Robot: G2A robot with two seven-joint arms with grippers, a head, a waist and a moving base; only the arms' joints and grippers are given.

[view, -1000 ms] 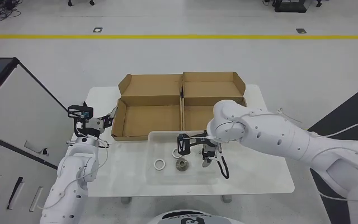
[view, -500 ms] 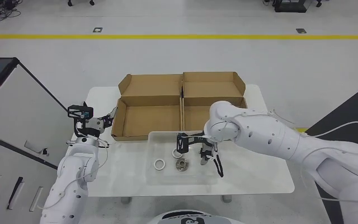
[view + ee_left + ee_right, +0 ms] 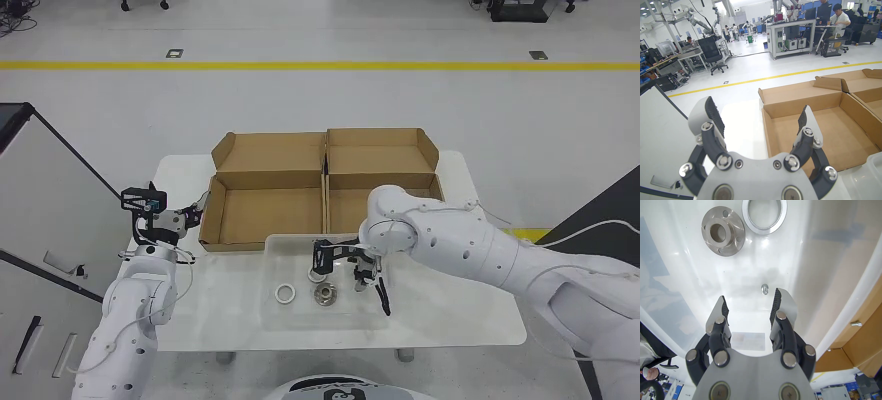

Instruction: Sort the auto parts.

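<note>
A clear plastic tray (image 3: 285, 243) at the table's front holds a steel flange (image 3: 323, 295), a white ring (image 3: 285, 294) and a second ring (image 3: 313, 272). My right gripper (image 3: 358, 281) hangs open inside the tray, to the right of the flange. In the right wrist view a small bolt (image 3: 764, 289) lies on the tray floor just past my right gripper (image 3: 750, 294), nearer one finger. The flange (image 3: 723, 236) and a ring (image 3: 764, 216) lie farther ahead. My left gripper (image 3: 757, 104) is open and empty beside the left cardboard box (image 3: 819, 128), over the table's left end (image 3: 195, 212).
Two open cardboard boxes (image 3: 265, 210) (image 3: 380, 170) stand side by side behind the tray. A bolt (image 3: 855, 324) lies in the box next to the tray wall (image 3: 853, 302). A white board (image 3: 50, 190) leans at the left.
My right gripper has moved down toward the tray floor. The left arm has not moved.
</note>
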